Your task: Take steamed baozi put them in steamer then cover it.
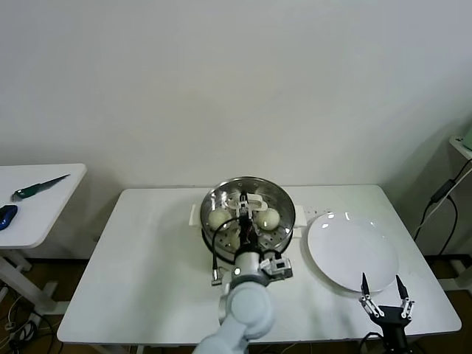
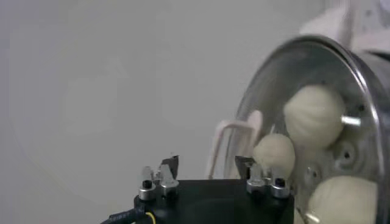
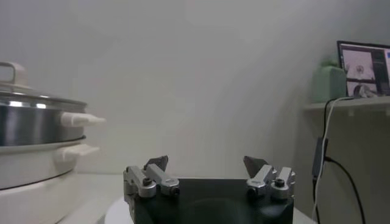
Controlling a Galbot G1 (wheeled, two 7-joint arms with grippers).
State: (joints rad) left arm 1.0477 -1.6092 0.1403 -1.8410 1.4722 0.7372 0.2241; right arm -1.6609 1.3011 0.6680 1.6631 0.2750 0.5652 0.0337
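left arm: stretched forward at centre, wrist rolled onto its side | left end effector (image 1: 243, 209): fingers spread apart, pointing away from the body | right arm: low at right | right end effector (image 1: 383, 292): fingers spread, pointing up, idle

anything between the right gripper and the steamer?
Only the white plate, seen in the head view. The right gripper, jaws open, hangs at the plate's near edge; the steamer stands just beyond the plate's left rim.
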